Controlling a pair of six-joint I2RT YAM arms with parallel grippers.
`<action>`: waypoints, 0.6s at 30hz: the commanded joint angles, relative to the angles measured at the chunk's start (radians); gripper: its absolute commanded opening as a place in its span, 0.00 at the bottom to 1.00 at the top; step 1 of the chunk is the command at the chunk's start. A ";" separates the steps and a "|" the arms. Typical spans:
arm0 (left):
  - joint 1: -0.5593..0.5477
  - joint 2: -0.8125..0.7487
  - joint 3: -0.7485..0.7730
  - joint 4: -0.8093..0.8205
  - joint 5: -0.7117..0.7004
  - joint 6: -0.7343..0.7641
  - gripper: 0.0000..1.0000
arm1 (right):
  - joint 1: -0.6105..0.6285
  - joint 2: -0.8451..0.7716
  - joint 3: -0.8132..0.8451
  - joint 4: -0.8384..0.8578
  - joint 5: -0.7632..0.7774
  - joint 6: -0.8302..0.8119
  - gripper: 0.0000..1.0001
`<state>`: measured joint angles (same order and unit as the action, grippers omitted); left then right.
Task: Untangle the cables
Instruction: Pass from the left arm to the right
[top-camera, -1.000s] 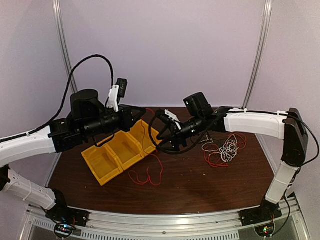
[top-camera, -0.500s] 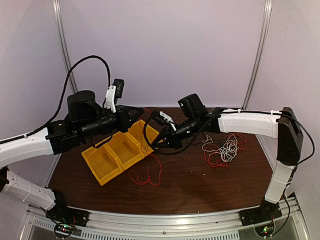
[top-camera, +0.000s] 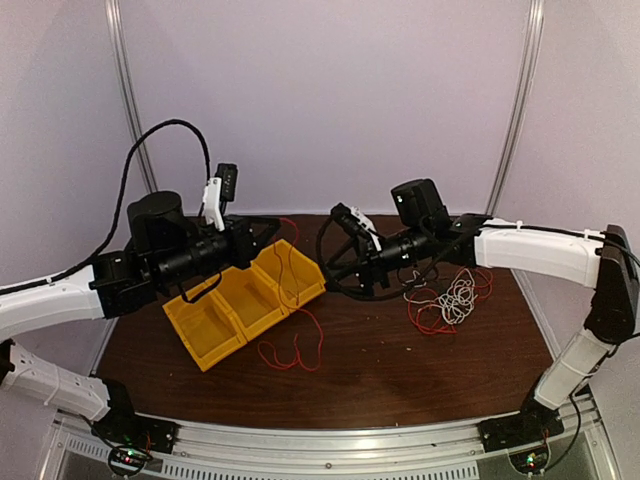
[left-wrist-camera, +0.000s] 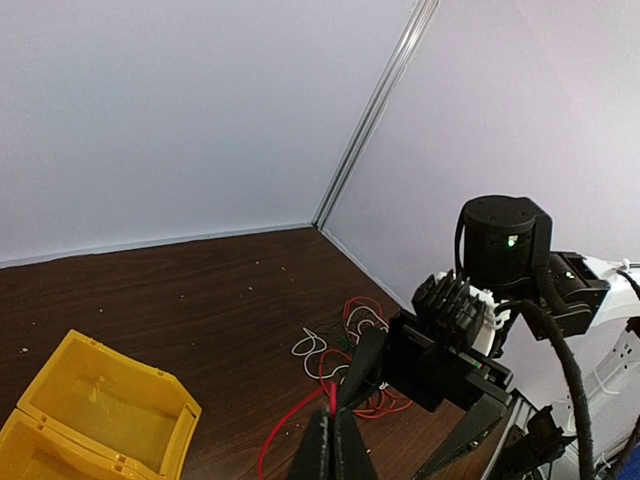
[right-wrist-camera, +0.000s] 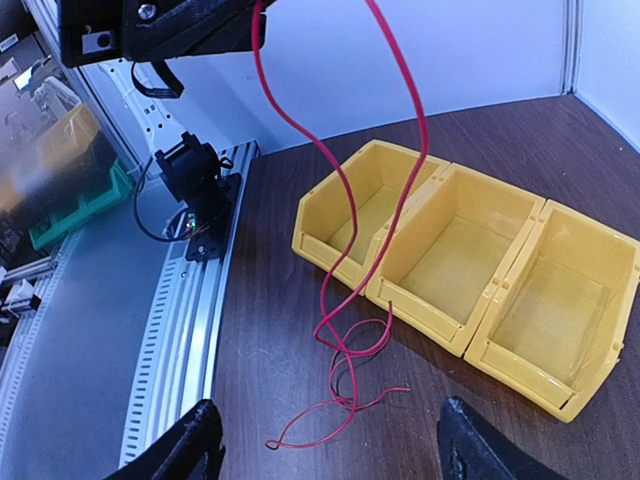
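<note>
Pale lilac walls (top-camera: 320, 100), metal corner posts (top-camera: 516, 100), dark wood table (top-camera: 400, 370).

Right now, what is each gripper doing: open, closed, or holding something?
Left gripper: closed, holding the red cable.
Right gripper: open, holding nothing.

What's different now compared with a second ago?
The right gripper pulled back toward its own side and is open and empty. The left gripper shifted slightly left, still shut on the red cable. The tangled cables and the yellow bins stayed put.
</note>
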<state>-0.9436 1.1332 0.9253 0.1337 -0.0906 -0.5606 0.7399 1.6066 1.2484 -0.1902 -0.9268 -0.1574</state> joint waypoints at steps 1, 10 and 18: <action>0.005 -0.029 -0.023 0.124 -0.036 -0.044 0.00 | 0.005 0.039 0.009 0.065 -0.024 0.081 0.76; 0.005 -0.005 -0.016 0.161 -0.036 -0.061 0.00 | 0.051 0.119 0.062 0.096 -0.050 0.114 0.79; 0.005 0.007 -0.009 0.172 -0.041 -0.058 0.00 | 0.056 0.205 0.109 0.201 -0.137 0.235 0.65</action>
<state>-0.9436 1.1370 0.9047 0.2398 -0.1196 -0.6125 0.7925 1.7859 1.3254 -0.0757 -0.9897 -0.0040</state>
